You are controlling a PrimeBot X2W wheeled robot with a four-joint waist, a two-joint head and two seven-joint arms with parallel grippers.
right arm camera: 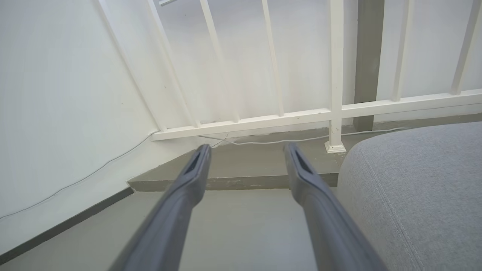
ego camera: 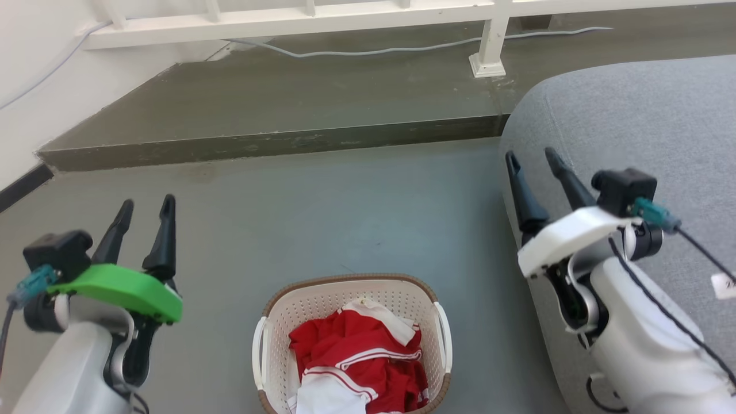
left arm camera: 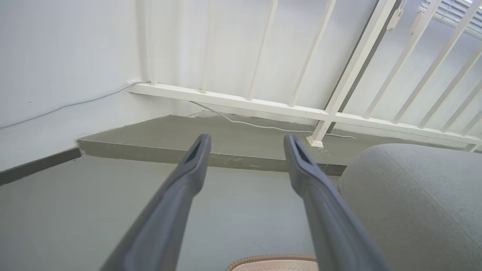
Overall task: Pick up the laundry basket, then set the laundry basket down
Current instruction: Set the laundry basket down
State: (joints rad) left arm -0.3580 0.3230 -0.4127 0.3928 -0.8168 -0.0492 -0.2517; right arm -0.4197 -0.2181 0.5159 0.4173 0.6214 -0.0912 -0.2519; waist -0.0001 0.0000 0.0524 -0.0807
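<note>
The laundry basket [ego camera: 276,322], cream perforated plastic with a brown woven rim and white side handles, stands on the grey floor at the bottom centre of the head view, holding red and white clothes [ego camera: 359,359]. Its brown rim [left arm camera: 271,259] peeks in at the bottom of the left wrist view. My left gripper [ego camera: 146,210] hovers open to the basket's left, raised above the floor, nothing between its fingers. My right gripper [ego camera: 532,158] is open too, to the basket's right beside the grey sofa. Both stand apart from the basket.
A grey fabric sofa [ego camera: 644,115] fills the right side. A raised concrete step [ego camera: 276,144] crosses the floor ahead, with a white railing [ego camera: 345,17] and a loose cable [ego camera: 374,52] on it. A white wall [ego camera: 34,86] closes the left.
</note>
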